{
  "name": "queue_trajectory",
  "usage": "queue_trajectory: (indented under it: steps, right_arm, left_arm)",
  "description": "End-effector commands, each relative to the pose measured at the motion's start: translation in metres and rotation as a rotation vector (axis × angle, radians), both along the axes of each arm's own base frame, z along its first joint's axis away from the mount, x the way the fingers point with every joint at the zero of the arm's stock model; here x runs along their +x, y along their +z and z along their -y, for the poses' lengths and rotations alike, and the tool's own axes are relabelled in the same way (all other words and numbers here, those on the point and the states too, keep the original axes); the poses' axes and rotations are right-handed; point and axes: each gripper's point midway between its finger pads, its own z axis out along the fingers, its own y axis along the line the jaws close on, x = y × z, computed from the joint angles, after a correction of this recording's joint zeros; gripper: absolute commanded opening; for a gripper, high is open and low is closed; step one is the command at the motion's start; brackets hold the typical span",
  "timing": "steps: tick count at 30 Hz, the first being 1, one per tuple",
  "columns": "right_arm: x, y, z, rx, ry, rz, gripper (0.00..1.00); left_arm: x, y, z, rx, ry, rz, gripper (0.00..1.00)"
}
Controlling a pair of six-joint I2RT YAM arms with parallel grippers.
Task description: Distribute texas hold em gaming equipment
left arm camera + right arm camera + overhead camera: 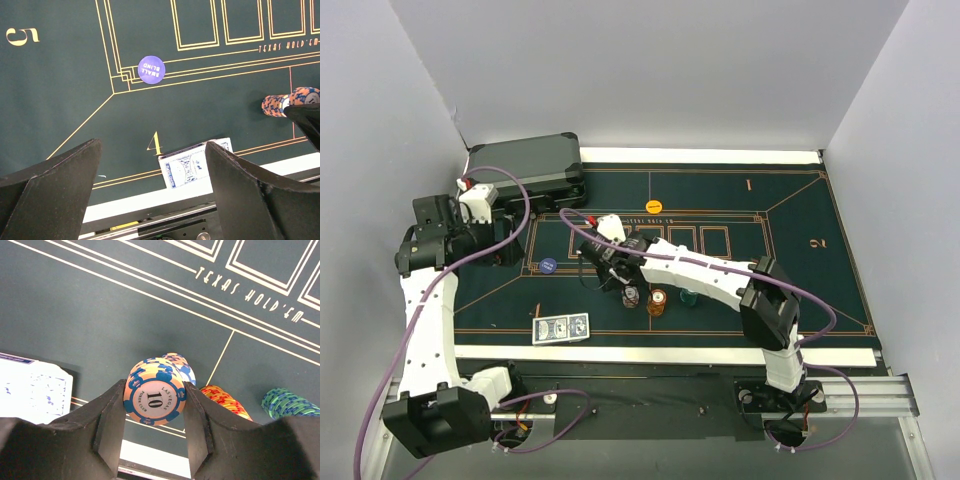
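My right gripper (154, 440) is shut on a short stack of orange-and-blue "10" poker chips (154, 395), held face up above the green mat. Beyond it stand a blue-and-white stack (182, 367), a red-and-yellow stack (225, 400) and a teal stack (290, 402). In the top view the right gripper (618, 275) hangs over these stacks (657, 301). Blue-backed cards (561, 328) lie at the mat's near edge; they also show in the left wrist view (192, 167). My left gripper (150, 190) is open and empty, above the mat's left side (505, 252).
A purple "small blind" chip (151, 69) lies on the mat's gold lines (548, 266). A single orange chip (654, 206) lies farther back. The dark grey hard case (525, 160) sits at the back left corner. White walls enclose the table.
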Motion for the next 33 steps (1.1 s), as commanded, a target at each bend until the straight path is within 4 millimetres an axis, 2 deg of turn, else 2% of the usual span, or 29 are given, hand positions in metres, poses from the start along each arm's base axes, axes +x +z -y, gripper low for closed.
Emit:
queue_trajectory:
  steps: [1, 4, 5, 6, 7, 8, 9, 10, 11, 12, 13, 22, 33]
  right_arm:
    - [0.011, 0.029, -0.010, 0.004, 0.021, 0.054, 0.11]
    - [0.028, 0.030, -0.027, -0.008, 0.037, 0.065, 0.11]
    - [0.037, 0.028, -0.038, -0.002, 0.038, 0.068, 0.11]
    - [0.040, 0.017, -0.045, -0.020, 0.046, 0.060, 0.11]
    - [0.047, 0.022, -0.054, 0.002, 0.046, 0.067, 0.11]
    - [0.052, 0.008, -0.059, -0.007, 0.048, 0.047, 0.11]
    - [0.057, 0.013, -0.068, 0.020, 0.047, 0.053, 0.11]
    - [0.060, 0.000, -0.073, 0.019, 0.050, 0.030, 0.11]
    - [0.066, 0.005, -0.079, 0.044, 0.046, 0.038, 0.11]
    - [0.067, -0.007, -0.083, 0.038, 0.053, 0.018, 0.11]
    - [0.072, -0.004, -0.089, 0.059, 0.055, 0.023, 0.11]
    - [0.085, -0.024, -0.124, 0.181, 0.111, -0.016, 0.11]
    - [0.092, -0.048, -0.146, 0.249, 0.134, -0.055, 0.12]
  left_arm:
    - [0.012, 0.012, -0.008, -0.006, 0.028, 0.056, 0.96]
    - [0.020, 0.013, -0.017, -0.048, 0.071, 0.039, 0.96]
    - [0.023, 0.011, -0.019, -0.061, 0.082, 0.028, 0.96]
    - [0.024, 0.012, -0.023, -0.083, 0.096, 0.026, 0.96]
    - [0.027, 0.011, -0.028, -0.094, 0.113, 0.021, 0.96]
    - [0.028, 0.011, -0.029, -0.100, 0.114, 0.019, 0.96]
    - [0.029, 0.011, -0.031, -0.101, 0.118, 0.017, 0.96]
    - [0.030, 0.011, -0.031, -0.106, 0.117, 0.015, 0.96]
    - [0.030, 0.010, -0.032, -0.103, 0.119, 0.016, 0.96]
    - [0.031, 0.011, -0.032, -0.102, 0.118, 0.020, 0.96]
    - [0.031, 0.011, -0.032, -0.103, 0.116, 0.022, 0.96]
    - [0.034, 0.004, -0.028, -0.126, 0.091, 0.013, 0.96]
    - [0.037, -0.001, -0.026, -0.138, 0.070, 0.019, 0.96]
